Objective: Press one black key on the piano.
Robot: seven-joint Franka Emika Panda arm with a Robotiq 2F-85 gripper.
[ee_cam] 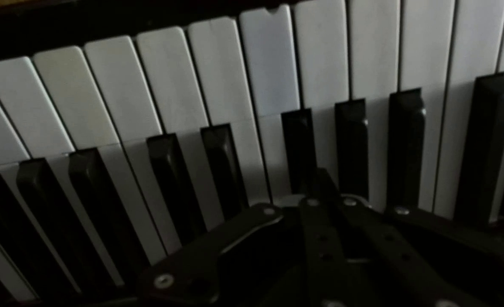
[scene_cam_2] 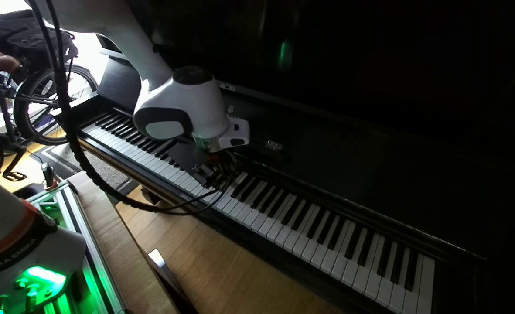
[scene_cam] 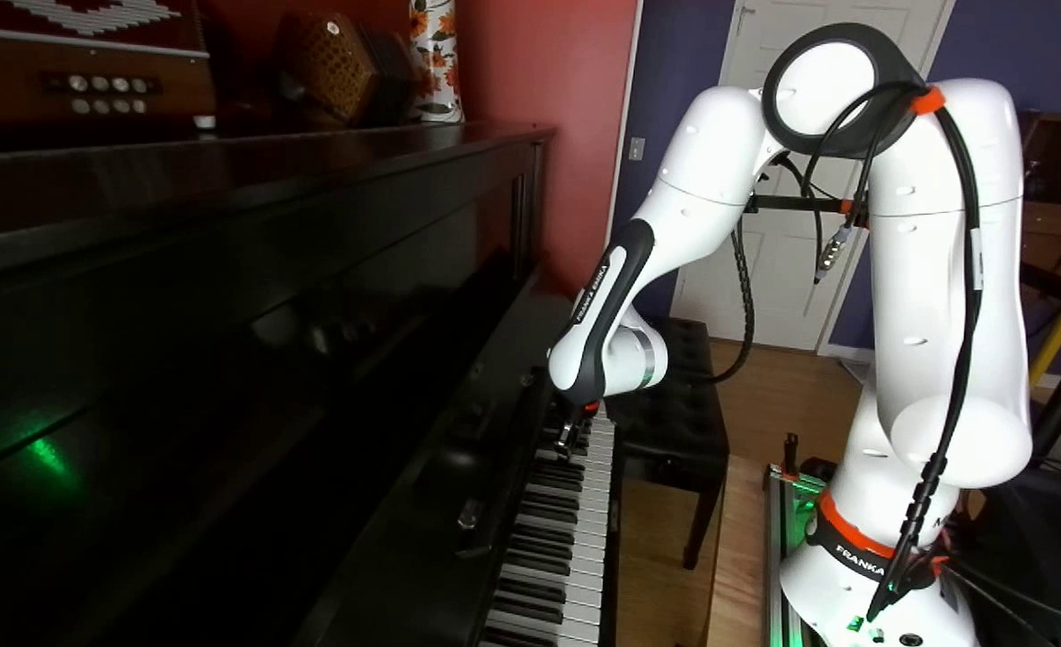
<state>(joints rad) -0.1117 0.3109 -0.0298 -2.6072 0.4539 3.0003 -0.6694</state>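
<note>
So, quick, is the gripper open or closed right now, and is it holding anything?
Gripper: closed, nothing visible in its grasp.

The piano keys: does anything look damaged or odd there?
Yes. In the wrist view, one white key has a small notch in its front edge, apparently a chip, and looks bluish beside its greyer neighbours. Further left in that picture, a yellowish key also stands out.

White arm (scene_cam: 912, 270), black cable (scene_cam: 971, 314), orange base ring (scene_cam: 853, 532), dark end effector (ee_cam: 325, 186), silvery screws (ee_cam: 164, 280)
</note>
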